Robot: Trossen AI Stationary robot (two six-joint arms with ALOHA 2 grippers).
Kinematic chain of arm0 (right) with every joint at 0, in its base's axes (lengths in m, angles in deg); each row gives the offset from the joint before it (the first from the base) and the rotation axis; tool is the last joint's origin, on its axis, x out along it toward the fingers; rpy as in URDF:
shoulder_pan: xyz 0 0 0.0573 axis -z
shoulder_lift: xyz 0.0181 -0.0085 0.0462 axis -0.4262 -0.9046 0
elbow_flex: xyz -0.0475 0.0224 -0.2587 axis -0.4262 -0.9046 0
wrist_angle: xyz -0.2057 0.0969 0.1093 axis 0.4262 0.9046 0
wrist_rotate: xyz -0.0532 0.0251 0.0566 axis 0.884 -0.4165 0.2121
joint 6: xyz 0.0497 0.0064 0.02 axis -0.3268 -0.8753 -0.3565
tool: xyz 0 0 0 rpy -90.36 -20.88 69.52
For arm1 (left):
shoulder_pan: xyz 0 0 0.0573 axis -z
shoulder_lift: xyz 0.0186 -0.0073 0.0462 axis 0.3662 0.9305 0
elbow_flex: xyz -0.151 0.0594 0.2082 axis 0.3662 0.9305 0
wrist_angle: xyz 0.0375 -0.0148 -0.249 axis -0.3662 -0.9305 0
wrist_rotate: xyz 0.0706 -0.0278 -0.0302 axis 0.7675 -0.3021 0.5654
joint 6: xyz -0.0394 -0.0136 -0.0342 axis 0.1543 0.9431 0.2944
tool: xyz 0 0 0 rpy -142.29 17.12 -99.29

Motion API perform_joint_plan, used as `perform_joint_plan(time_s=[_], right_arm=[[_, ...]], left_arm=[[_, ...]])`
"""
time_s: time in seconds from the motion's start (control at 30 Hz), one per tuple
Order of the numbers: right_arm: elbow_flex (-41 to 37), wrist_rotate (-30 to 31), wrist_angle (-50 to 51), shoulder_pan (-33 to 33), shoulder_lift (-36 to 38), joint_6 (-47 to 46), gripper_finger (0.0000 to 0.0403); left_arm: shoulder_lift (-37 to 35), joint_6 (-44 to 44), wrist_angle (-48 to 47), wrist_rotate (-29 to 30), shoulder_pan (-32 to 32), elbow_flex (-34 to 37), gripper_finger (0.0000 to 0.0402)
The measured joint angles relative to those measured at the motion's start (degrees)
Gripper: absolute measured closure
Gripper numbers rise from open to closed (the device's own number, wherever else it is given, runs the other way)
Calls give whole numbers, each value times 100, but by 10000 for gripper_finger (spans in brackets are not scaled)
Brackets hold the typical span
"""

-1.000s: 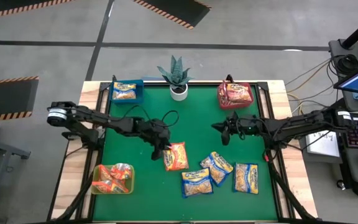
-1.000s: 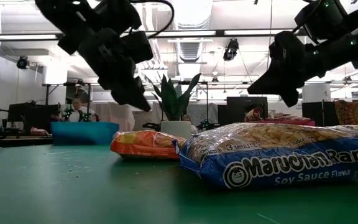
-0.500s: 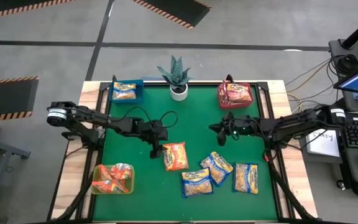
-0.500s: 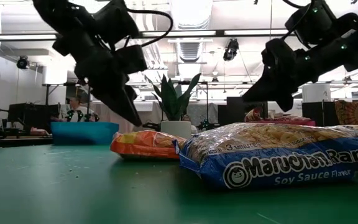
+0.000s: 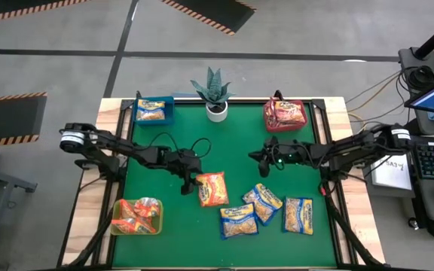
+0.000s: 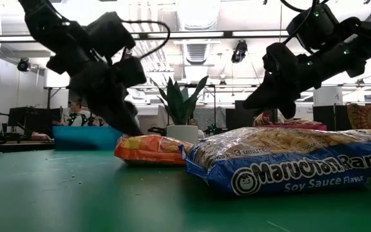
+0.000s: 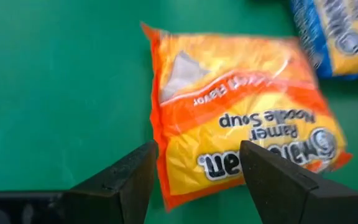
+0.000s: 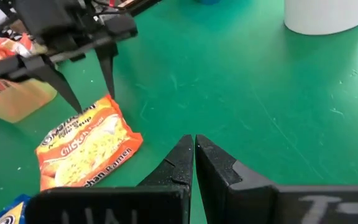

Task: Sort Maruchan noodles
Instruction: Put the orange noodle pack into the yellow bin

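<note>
An orange Maruchan noodles packet (image 5: 212,188) lies flat on the green mat near the table's middle. My left gripper (image 5: 189,183) hangs open at its left end; in the left wrist view one finger (image 7: 135,180) stands just outside the packet's (image 7: 241,124) edge and the other (image 7: 260,180) over it. My right gripper (image 5: 260,164) hovers shut above bare mat to the right of centre, well clear of the packets. Three blue-edged yellow packets (image 5: 263,202) lie near the front right. My left gripper comes slanting down from the table's left, with its open fingers on either side of the orange packet's left edge (image 7: 157,155). I cannot tell whether they touch it. The packet lies flat on the mat.
A blue bin (image 5: 153,111) with a packet stands at the far left and a red bin (image 5: 285,114) with packets at the far right. A yellow-green bin (image 5: 136,217) with orange packets stands at the near left. A potted plant (image 5: 215,94) is at the far middle.
My left gripper has opened and sunk toward the orange packet's left end. My right gripper, still shut, has moved toward the table's left. The packets have stayed where they were.
</note>
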Motion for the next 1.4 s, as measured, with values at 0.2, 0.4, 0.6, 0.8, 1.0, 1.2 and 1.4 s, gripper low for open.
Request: perform_joint_plan(time_s=[0.2, 0.4, 0.6, 0.8, 1.0, 1.2, 1.4], right_arm=[[168, -150, 18, 0, -56, 58, 394], [264, -301, 13, -14, -56, 34, 394], [266, -466, 22, -26, -56, -366, 393], [384, -1123, 67, -71, -45, -734, 394], [808, -1603, 689, -340, -43, -806, 394], [1571, -1430, 2312, -611, -45, -810, 394], [1984, -1134, 2632, -663, -56, -653, 372]], left_arm=[[482, 128, 491, -4, 0, 25, 188], [819, 75, 717, -51, 7, -57, 229], [719, -83, 634, -6, 13, -59, 314], [575, -226, 541, 65, 13, -50, 390], [377, -202, -8, 684, 11, -50, 375], [-94, -544, -318, 1138, 26, -21, 389], [-681, -1108, -265, 1182, 101, -30, 398]])
